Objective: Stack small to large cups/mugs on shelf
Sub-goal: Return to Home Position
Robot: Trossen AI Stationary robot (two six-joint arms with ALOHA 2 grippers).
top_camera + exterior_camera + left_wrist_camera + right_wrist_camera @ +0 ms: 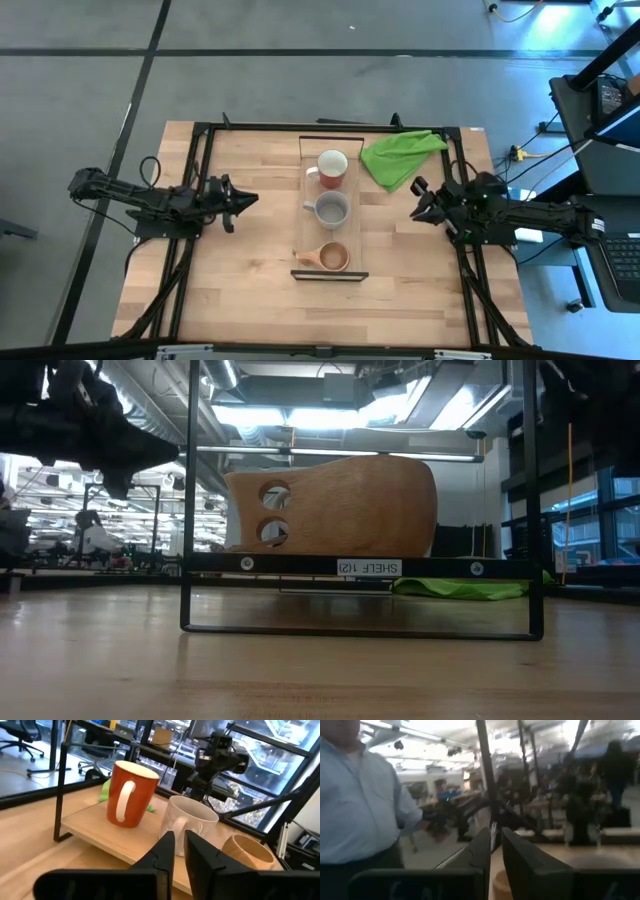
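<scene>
Three cups stand in a row on the shelf (347,235) in the middle of the surface (250,280), each apart from its neighbour: the red mug (332,166) at the end beside the green cloth (400,157), the grey mug (331,210) in the middle and the small wooden cup (333,257) at the other end. The left end effector (248,200) hangs to the shelf's left, level with the grey mug and well apart from it, its fingers drawn together to a thin slit and holding nothing. The right end effector (418,205) hangs off the shelf's right side, near the cloth, its fingers likewise pressed close and empty.
</scene>
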